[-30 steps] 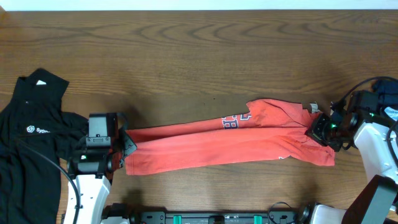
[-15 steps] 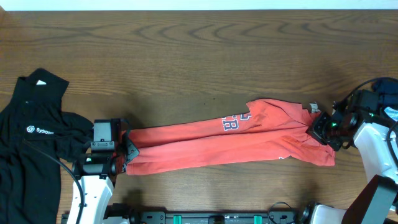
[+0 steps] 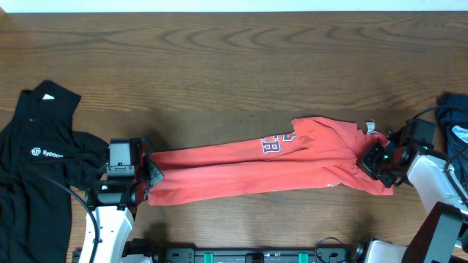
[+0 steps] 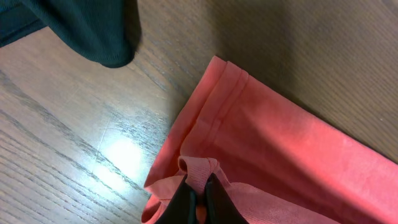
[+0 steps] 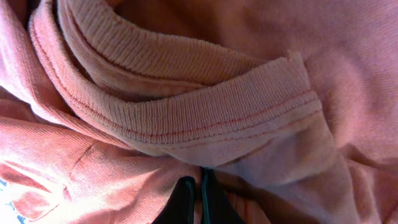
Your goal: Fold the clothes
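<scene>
The coral-red T-shirt [image 3: 256,169] lies pulled out into a long narrow band across the middle of the table, with part of its white-outlined lettering [image 3: 272,144] showing. My left gripper [image 3: 149,178] is shut on the shirt's left end. In the left wrist view a small fold of hem fabric [image 4: 198,169] stands pinched between the dark fingertips of that gripper [image 4: 199,198]. My right gripper [image 3: 373,158] is shut on the right end. The right wrist view is filled by the ribbed collar [image 5: 186,118], with the tips of that gripper [image 5: 200,196] closed on cloth just below it.
A black collared shirt [image 3: 36,168] with a small white logo lies spread at the left edge, and its corner [image 4: 81,31] lies close to the red hem. A dark blue thing [image 3: 455,111] sits at the right edge behind the right arm. The wooden table [image 3: 234,66] is bare behind the shirt.
The left gripper drew slightly toward the front edge with the shirt's left end, then held still. The right gripper shifted a little left and forward, still on the collar end.
</scene>
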Robot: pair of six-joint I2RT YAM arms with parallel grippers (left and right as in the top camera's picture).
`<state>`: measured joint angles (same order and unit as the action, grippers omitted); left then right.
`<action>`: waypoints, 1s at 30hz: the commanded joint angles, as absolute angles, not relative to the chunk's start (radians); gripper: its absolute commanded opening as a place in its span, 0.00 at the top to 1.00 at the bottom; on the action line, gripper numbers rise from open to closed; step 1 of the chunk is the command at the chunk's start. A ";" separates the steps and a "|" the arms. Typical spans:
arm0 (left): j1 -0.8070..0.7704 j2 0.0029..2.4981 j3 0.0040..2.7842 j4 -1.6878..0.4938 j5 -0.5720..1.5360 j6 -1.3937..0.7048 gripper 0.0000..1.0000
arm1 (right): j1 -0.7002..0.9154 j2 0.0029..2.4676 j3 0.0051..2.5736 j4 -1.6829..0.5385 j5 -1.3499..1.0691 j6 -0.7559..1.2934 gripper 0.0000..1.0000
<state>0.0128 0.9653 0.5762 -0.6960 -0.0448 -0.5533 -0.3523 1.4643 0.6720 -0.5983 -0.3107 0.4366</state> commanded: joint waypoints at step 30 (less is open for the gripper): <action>0.016 0.965 0.595 -0.355 -0.065 -0.505 0.94 | -0.360 1.459 0.783 -0.489 -0.375 0.350 0.99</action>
<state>0.0128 0.9653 0.5625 -0.3923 -0.0448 -0.5228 -0.3523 1.4647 0.6914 -0.5007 -0.3531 0.3992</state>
